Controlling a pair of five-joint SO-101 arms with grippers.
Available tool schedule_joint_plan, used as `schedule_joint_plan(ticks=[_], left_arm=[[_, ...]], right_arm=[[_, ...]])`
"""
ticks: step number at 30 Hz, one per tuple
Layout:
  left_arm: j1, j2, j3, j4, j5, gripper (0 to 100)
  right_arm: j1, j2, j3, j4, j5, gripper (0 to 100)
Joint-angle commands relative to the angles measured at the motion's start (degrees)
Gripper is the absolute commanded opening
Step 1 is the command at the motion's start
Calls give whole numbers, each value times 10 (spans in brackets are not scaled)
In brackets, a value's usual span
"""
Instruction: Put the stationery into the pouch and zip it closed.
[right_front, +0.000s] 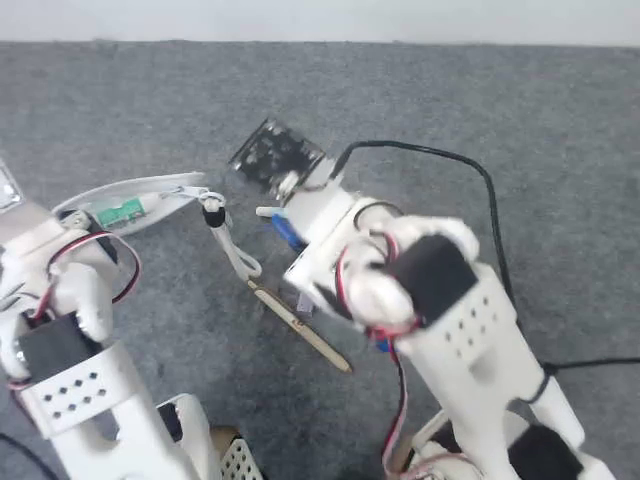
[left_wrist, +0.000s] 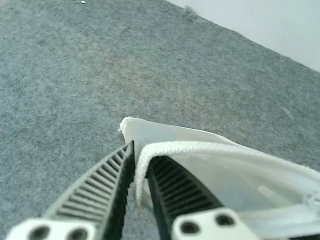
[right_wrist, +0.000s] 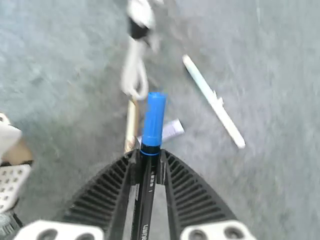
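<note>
"Grey carpet table (right_front: 520, 110), two white arms over it. What has the left gripper (left_wrist: 140, 156) got?"

"The white pouch (right_front: 150, 190) — its fingers are pinched tight on the ribbed zip rim, as the left wrist view shows. From above, the pouch sits at the table's left side, just ahead of that arm. Its cord loop (right_front: 238, 255) trails out toward the middle of the table."

"And the right gripper (right_wrist: 148, 156)?"

"Clamped on a black marker (right_wrist: 153, 117) with a blue cap, and the cap pokes out past the fingertips. In the high view that arm stands over the centre of the table, to the right of the cord loop."

"What stationery lies loose?"

"A white pen (right_wrist: 212, 100) lies flat on the carpet, apart from the rest. A tan stick (right_front: 300, 325) lies slantwise in front of the right arm, one end near the tip of the cord loop. Just beside the stick, in the right wrist view, is a small pale piece (right_wrist: 172, 129) — possibly an eraser, too blurred to say."

"Is anything touching the pouch besides the left gripper?"

"Yes, a green-and-white item inside it. The marker is held off to its right, and the loose pieces lie on the carpet near the cord, not against the pouch itself."
</note>
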Motion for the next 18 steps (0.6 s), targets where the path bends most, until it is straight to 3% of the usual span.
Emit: schedule_joint_plan(ticks=[1,18], left_arm=[[4,-1,-14,-22,8,13],[23,3,-12,-19,8,13]], right_arm=[[-42,-43,-3,-31,-5,6],[-108,-155,-2,-172,-5,6]])
